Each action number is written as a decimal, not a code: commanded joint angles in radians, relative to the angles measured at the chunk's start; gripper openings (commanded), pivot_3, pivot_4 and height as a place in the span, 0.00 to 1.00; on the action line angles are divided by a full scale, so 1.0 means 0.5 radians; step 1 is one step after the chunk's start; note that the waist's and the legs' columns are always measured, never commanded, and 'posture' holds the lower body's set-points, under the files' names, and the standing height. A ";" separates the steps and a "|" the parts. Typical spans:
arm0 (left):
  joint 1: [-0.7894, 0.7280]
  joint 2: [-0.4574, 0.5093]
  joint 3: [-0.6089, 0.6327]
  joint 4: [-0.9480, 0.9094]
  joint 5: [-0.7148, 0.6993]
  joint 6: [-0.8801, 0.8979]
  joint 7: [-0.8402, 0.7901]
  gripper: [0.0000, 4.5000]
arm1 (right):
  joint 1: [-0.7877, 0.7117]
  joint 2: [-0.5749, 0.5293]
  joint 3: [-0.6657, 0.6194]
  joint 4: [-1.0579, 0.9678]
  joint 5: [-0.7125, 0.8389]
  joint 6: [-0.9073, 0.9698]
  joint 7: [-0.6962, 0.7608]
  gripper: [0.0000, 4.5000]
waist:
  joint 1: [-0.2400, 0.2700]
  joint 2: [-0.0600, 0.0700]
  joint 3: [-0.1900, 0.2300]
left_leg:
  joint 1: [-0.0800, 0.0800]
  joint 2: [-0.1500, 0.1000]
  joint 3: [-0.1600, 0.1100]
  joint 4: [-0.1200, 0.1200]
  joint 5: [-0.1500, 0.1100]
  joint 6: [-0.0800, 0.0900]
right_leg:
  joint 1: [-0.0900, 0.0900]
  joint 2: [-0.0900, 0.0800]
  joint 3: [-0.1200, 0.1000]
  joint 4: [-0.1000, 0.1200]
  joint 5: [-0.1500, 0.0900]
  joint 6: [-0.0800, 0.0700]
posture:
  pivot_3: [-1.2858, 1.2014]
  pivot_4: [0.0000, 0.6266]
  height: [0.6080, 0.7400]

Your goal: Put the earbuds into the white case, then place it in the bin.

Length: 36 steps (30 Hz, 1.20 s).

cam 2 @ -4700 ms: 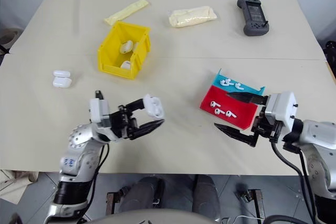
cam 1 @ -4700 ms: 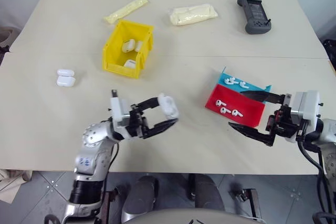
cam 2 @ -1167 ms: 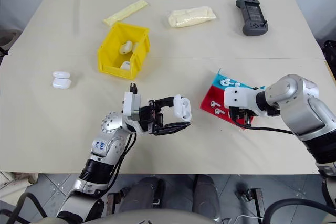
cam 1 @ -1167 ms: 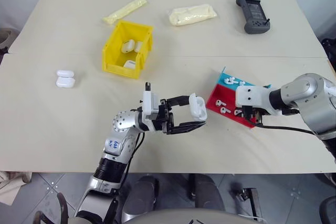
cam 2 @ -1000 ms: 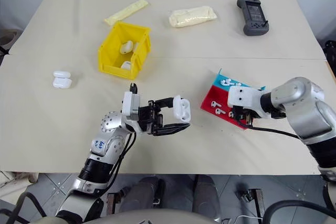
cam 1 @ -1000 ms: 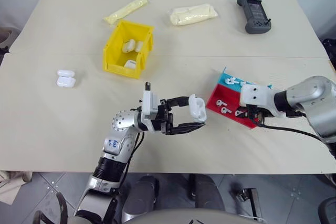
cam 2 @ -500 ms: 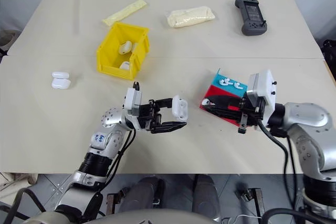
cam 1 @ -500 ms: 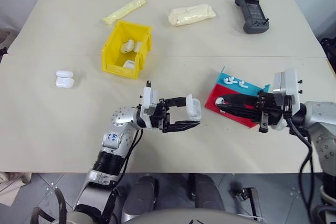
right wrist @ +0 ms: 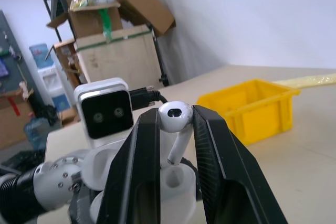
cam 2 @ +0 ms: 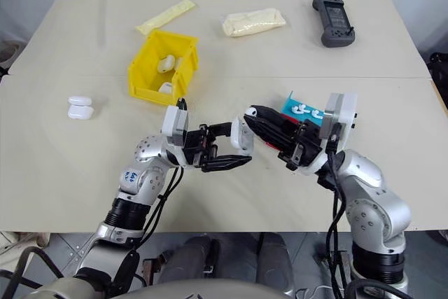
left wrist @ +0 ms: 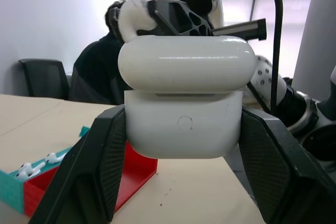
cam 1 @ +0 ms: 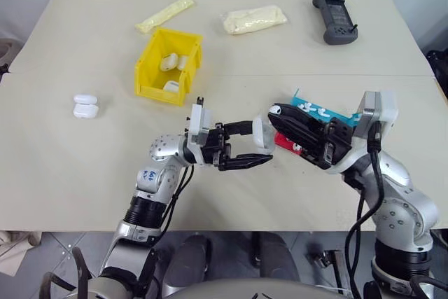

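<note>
Meeting above the pale surface [cam 1: 84, 180], the robot's two arms bring an earbud [right wrist: 176, 123] to the white case [left wrist: 184, 100]. The left pincer [cam 1: 253, 147] is clenched on the case's lower body, one black finger on each side, with the hinged lid standing open above. The right pincer [cam 2: 250, 118] is clamped on the earbud's rounded head, stem hanging down between its fingers, poised just above the case's open mouth.

Both pieces are judged light, hard and glossy, so slippery in a two-finger hold. The earbud looks best gripped by its bulbous head, leaving the stem free to slide into its socket; the case by its flat sides, low enough to keep the lid clear. A slight tilt could likely jam the stem on the rim or flick the earbud loose.

Behind the right arm sits the red and blue tray [cam 1: 308, 108], with more earbuds lying in its blue part. The yellow bin [cam 1: 168, 64], the case's final stop, stands well apart on the far left side and already holds several white cases. One more white case rests on the surface farther left. A dark handheld controller [cam 1: 334, 17] and two pale packets [cam 1: 253, 19] lie along the far edge.
</note>
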 commanded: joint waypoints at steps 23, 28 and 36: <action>-0.104 -0.096 0.088 -0.064 -0.080 -0.015 0.126 0.62 | 0.133 -0.108 0.110 0.116 -0.107 -0.251 0.127 0.12 | 0.003 0.000 0.000 | 0.000 -0.002 0.001 0.000 0.000 0.001 | 0.000 0.000 0.001 -0.001 0.000 0.000 | 0.52 0.24 1.00; -0.132 -0.091 0.130 -0.019 -0.078 -0.048 0.124 0.62 | 0.122 -0.209 0.066 0.102 -0.067 -0.246 0.155 0.12 | 0.002 0.000 0.000 | 0.000 -0.002 0.002 0.000 0.000 0.001 | 0.000 0.000 0.001 -0.001 0.000 0.000 | 0.52 0.24 1.00; -0.130 -0.069 0.104 0.000 -0.068 -0.077 0.078 0.62 | 0.078 -0.261 0.104 0.148 -0.075 -0.260 0.196 0.12 | 0.003 0.000 0.000 | 0.000 -0.001 0.002 0.000 0.000 0.001 | 0.000 0.000 0.001 -0.002 0.000 0.000 | 0.52 0.24 1.00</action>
